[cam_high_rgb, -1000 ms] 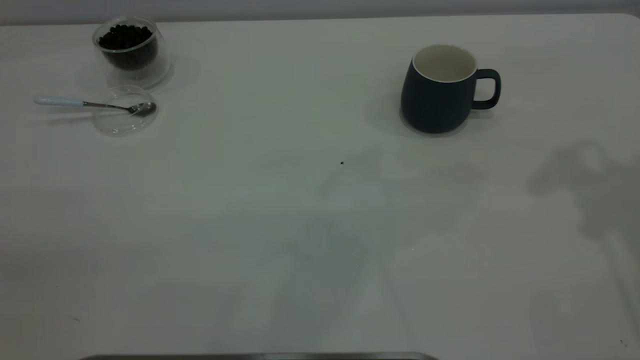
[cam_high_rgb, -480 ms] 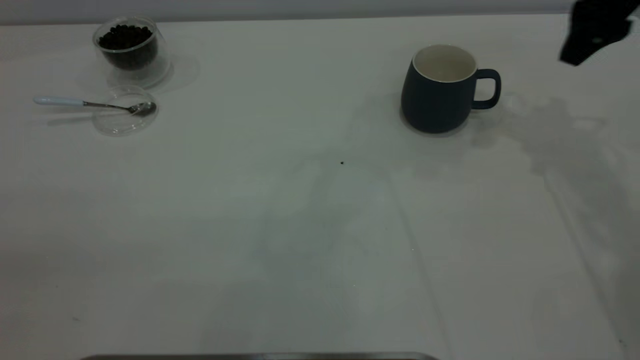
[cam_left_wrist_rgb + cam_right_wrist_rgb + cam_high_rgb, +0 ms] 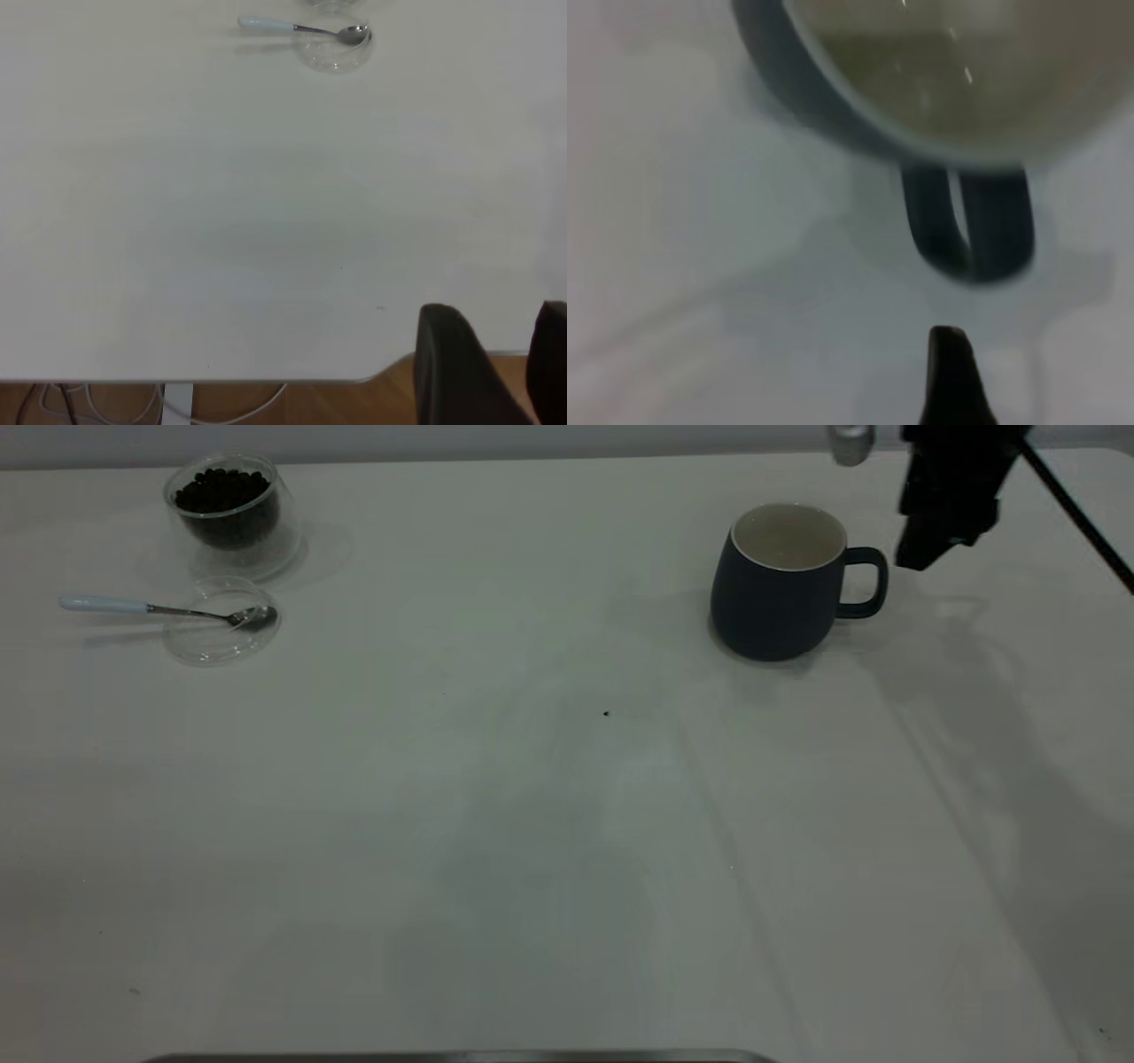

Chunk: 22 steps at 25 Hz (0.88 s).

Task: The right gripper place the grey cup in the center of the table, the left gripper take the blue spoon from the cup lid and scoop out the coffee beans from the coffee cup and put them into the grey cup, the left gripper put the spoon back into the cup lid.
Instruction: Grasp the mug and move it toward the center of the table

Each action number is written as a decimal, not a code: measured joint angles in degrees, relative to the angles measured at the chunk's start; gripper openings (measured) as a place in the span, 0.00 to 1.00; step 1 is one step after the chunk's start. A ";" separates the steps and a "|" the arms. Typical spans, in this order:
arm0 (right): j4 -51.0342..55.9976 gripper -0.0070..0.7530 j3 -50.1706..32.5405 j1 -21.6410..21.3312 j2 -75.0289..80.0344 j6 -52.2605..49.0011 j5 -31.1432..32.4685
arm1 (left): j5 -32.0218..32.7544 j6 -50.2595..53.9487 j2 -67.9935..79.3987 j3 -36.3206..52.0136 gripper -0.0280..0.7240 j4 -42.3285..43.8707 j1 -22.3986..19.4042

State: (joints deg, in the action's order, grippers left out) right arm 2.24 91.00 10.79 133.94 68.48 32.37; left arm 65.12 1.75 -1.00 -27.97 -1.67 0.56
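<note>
Approaching the mug handle, first step: right gripper [image 3: 921, 558] hangs above and just beside the handle of the grey cup [image 3: 775, 593], not touching it. Jaw state: cannot tell; the right wrist view shows only one dark fingertip [image 3: 952, 376] near the handle loop.

Advice for the grasp: line the jaws up across the handle, come down until they straddle the loop, close firmly, lift only a little, and carry the cup upright to the middle of the table [image 3: 532, 824]. The cup stands at the table's far right side, empty, handle towards the gripper.

Left gripper [image 3: 505, 363]: parked at the near table edge, jaws apart, holding nothing.

Count:
- grey cup, one.
- coffee cup [image 3: 232, 514], one, far left corner, beans [image 3: 221, 491] heaped inside.
- lid [image 3: 220, 631], one, just in front of the coffee cup.
- spoon [image 3: 164, 609], one, bowl resting in the lid, handle pointing out to the left.
- grippers, two.
</note>
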 joint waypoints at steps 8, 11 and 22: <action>0.75 0.61 0.28 3.59 1.48 0.31 -1.50 | 0.00 0.00 0.00 0.00 0.41 0.00 0.00; 1.78 0.61 0.35 5.13 1.72 0.36 -2.16 | 0.00 0.00 0.00 0.00 0.41 0.00 0.00; 8.73 0.61 0.38 15.06 1.79 0.44 -7.97 | 0.00 0.00 0.00 0.00 0.41 0.00 0.00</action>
State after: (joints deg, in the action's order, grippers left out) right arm 10.98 91.38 25.86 135.73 68.92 24.41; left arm 65.12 1.75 -1.00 -27.97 -1.67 0.56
